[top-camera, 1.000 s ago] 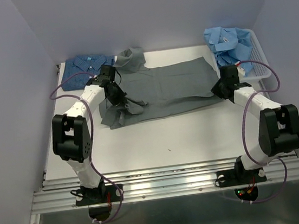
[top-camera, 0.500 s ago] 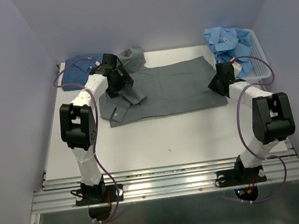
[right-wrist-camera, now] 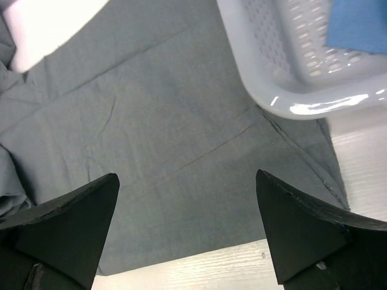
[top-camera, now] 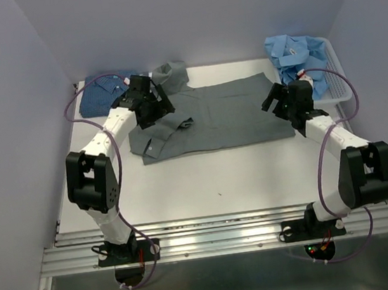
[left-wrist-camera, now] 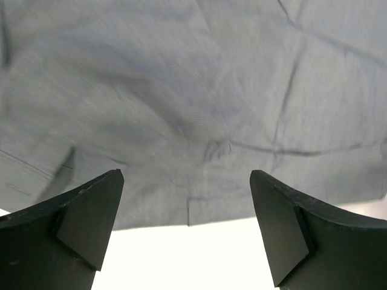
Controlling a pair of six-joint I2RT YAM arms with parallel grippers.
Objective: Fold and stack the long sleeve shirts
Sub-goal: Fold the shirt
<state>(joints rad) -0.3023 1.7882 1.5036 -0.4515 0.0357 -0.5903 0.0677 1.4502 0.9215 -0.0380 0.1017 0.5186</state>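
Observation:
A plain grey long sleeve shirt (top-camera: 219, 117) lies spread across the middle of the table, its collar (top-camera: 171, 73) end at the left and a folded sleeve (top-camera: 170, 125) on its left part. My left gripper (top-camera: 161, 108) hovers open over that left part; its wrist view shows grey cloth (left-wrist-camera: 181, 90) and white table between the fingers (left-wrist-camera: 91, 211) of the left gripper (left-wrist-camera: 185, 176). My right gripper (top-camera: 273, 101) is open above the shirt's right edge (right-wrist-camera: 151, 121), the right gripper (right-wrist-camera: 187, 176) holding nothing. A dark blue patterned shirt (top-camera: 102, 92) lies folded at the back left.
A white slatted basket (top-camera: 338, 78) stands at the back right with crumpled light blue shirts (top-camera: 296, 54) in it; its corner (right-wrist-camera: 284, 90) is close to my right gripper. Grey walls close in the table on three sides. White tabletop (top-camera: 220, 184) lies in front of the shirt.
Both grippers went from shut to open and let go of the grey shirt. The left one moved back from the shirt's near left part; the right one lifted and moved back.

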